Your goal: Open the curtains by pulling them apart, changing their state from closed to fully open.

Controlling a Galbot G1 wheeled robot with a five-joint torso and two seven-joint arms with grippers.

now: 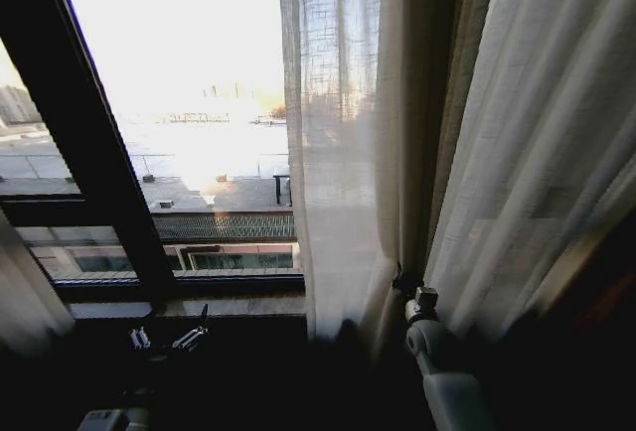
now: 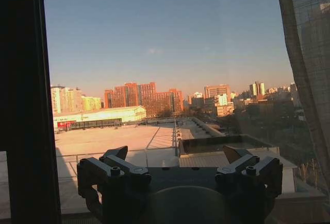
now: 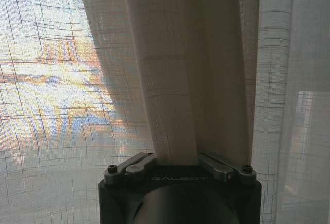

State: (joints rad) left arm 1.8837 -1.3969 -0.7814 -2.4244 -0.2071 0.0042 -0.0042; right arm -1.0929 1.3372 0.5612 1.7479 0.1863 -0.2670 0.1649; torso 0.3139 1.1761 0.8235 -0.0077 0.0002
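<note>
The right curtain (image 1: 348,153) hangs as sheer white pleated fabric from the middle of the window to the right edge. It is bunched into a cream fold where my right gripper (image 1: 405,284) is shut on it, low near the sill. In the right wrist view the gathered curtain (image 3: 175,79) runs down between the fingers of the right gripper (image 3: 178,158). A strip of the left curtain (image 1: 22,297) shows at the far left. My left gripper (image 1: 167,338) is open and holds nothing, low in front of the bare glass. Past the left gripper (image 2: 178,163), the curtain's edge (image 2: 309,53) shows.
A dark window frame bar (image 1: 89,143) slants down the left of the glass to a horizontal bar (image 1: 179,287) above the sill. The same frame (image 2: 26,100) stands close beside the left gripper. Rooftops and city buildings lie beyond the pane.
</note>
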